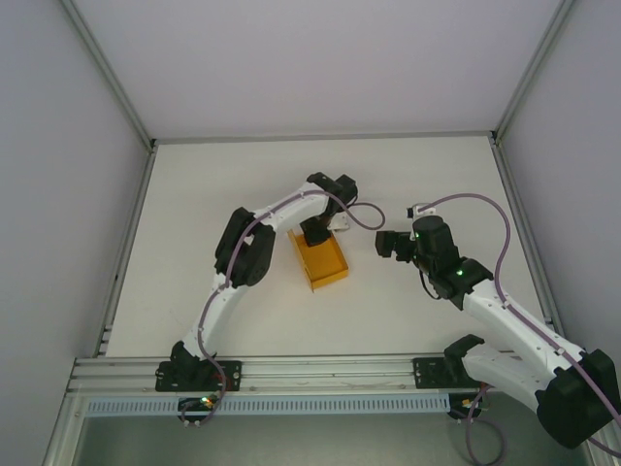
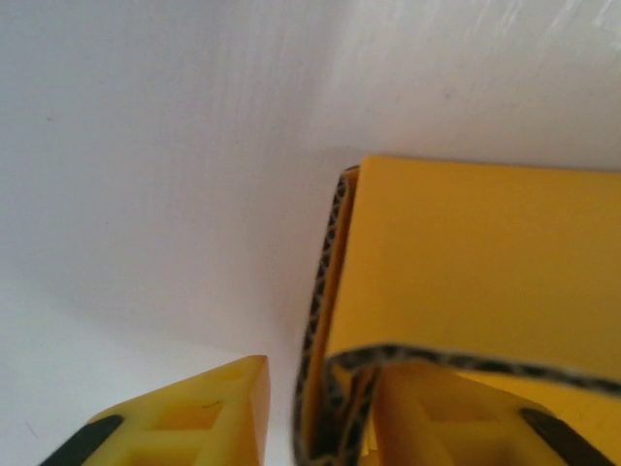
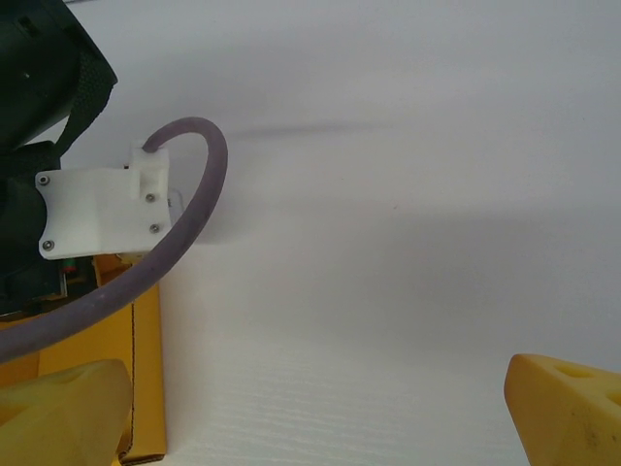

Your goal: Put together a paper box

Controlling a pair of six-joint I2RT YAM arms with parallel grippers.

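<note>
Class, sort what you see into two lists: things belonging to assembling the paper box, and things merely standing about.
Belongs to the job: bright orange-yellow card paper box; left gripper, straddling its wall; right gripper, open beside it.
Just there: white table; purple cable; grey aluminium frame rail.

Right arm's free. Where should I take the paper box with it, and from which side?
Take the long right wall of the paper box near its middle, coming from above-right, one finger inside, one outside. It's an open tray with thin upright walls; that wall faces the open right gripper, and the left gripper straddles the far end.
</note>
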